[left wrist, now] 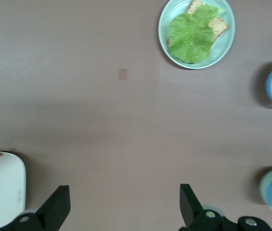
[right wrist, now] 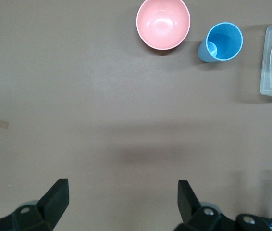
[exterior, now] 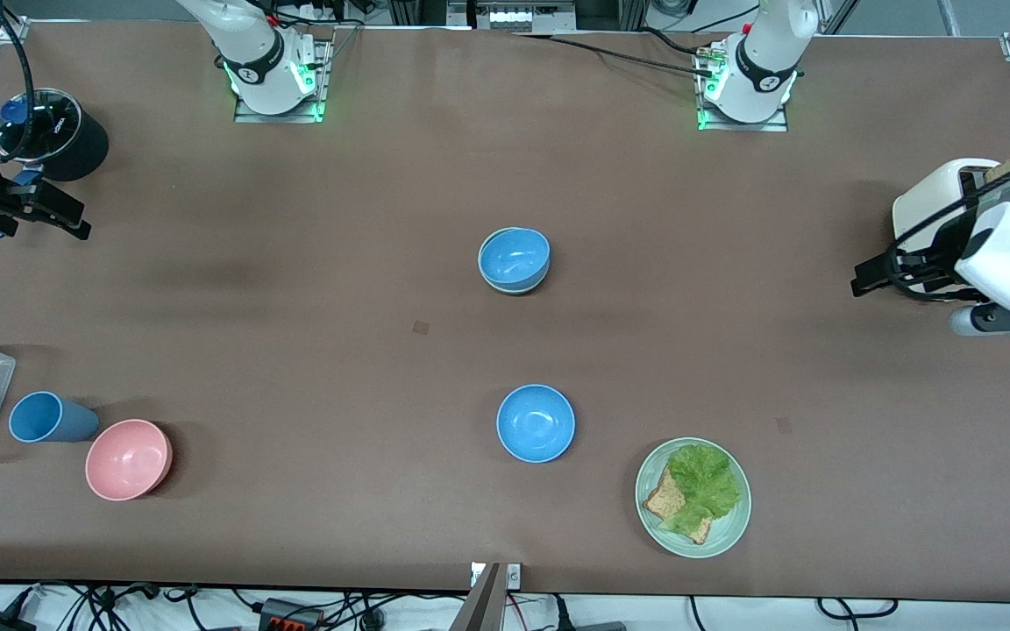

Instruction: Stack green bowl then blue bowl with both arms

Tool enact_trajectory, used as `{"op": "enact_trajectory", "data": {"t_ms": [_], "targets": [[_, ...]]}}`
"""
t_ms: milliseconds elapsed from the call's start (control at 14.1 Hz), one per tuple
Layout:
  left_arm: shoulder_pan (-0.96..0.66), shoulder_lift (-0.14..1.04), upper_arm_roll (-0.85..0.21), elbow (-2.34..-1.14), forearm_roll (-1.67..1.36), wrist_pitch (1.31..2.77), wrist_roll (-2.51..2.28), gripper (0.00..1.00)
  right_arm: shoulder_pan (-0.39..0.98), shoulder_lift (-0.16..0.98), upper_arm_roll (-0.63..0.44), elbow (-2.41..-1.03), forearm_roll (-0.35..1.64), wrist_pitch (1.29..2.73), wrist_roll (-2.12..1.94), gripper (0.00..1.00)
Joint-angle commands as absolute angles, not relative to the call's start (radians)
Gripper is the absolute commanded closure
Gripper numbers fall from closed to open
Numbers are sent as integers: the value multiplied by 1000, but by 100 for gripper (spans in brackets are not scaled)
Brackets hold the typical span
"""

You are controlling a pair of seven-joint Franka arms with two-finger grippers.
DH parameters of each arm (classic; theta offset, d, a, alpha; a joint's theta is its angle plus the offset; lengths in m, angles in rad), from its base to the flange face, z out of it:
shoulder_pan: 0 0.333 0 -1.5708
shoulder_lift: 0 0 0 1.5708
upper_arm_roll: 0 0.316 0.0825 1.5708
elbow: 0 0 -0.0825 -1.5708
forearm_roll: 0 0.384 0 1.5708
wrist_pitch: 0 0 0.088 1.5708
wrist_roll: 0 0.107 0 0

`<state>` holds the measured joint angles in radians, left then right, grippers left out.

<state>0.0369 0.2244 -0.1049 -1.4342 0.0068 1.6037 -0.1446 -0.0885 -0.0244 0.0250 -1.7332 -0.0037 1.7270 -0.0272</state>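
Front view: both arms parked at the frame's edges, stack already made at centre.
Left gripper, middle right, and right gripper, upper left, hang with fingers spread, empty. One blue bowl nests in the green bowl; both look light, rigid, slick, best pinched at the rim.

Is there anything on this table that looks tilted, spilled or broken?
Nothing is spilled or broken. The blue bowl sits slightly askew in the green bowl, whose rim shows on one side only. The pink bowl sits flat. Both pincers, left and right, are open and wait at the table's ends.
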Motion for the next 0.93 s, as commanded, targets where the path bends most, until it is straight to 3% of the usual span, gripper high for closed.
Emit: {"op": "enact_trajectory", "data": {"t_ms": [0,213,854], "targets": [[9,216,-89,-1420,57,1579,-106,0,-95,-35,28,-1733,-2,1726,-43,0],[6,206,-89,-1424,57,1511,-89,0,-95,-35,28,-1732,-2,1726,-43,0],[0,227,-97,-1417,12,1522,-94,0,-95,-35,28,-1732,-3,1726,-43,0]]}}
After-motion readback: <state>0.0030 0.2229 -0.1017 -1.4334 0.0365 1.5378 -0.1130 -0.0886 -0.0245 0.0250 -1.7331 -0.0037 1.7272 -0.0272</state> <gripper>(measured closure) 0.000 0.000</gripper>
